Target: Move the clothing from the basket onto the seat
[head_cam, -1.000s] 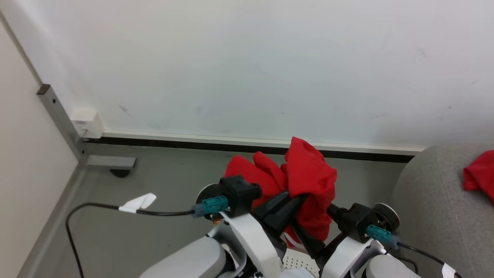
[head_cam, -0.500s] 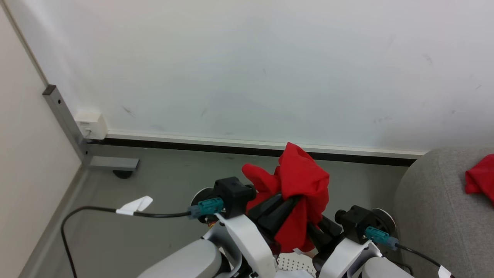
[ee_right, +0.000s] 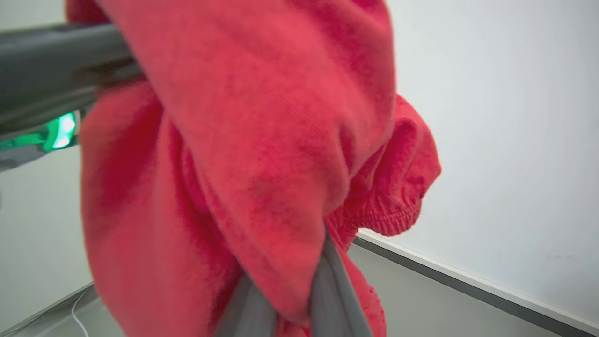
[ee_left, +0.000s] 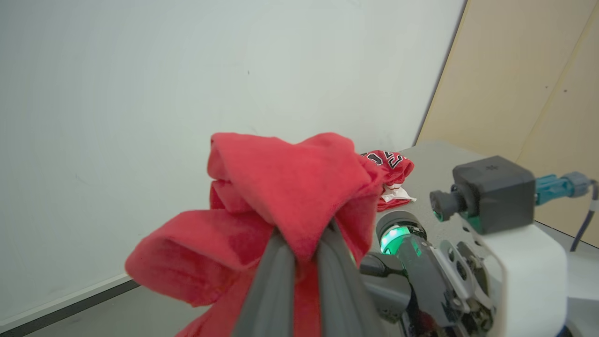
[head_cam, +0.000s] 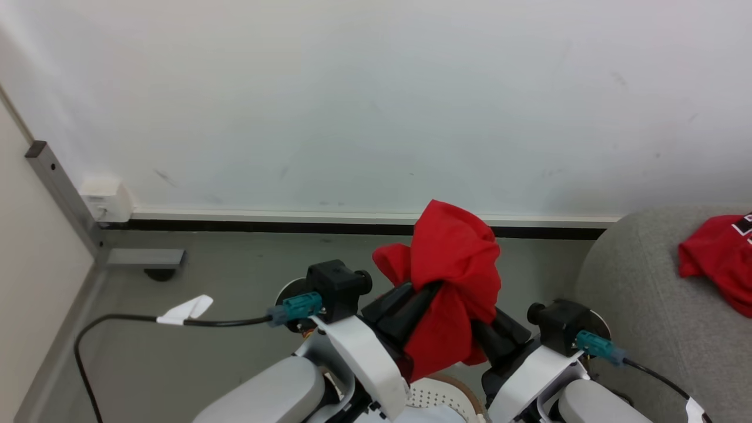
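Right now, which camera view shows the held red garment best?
The head view: nearly the whole red garment, pinched by left pincer and right pincer. The left wrist view shows its bunched top; the right wrist view, a close cropped part.

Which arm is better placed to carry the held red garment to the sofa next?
Probably the right. Both the right gripper and the left gripper are shut on the red garment, but the sofa lies on the robot's right, beside the right arm, so its reach looks shorter.
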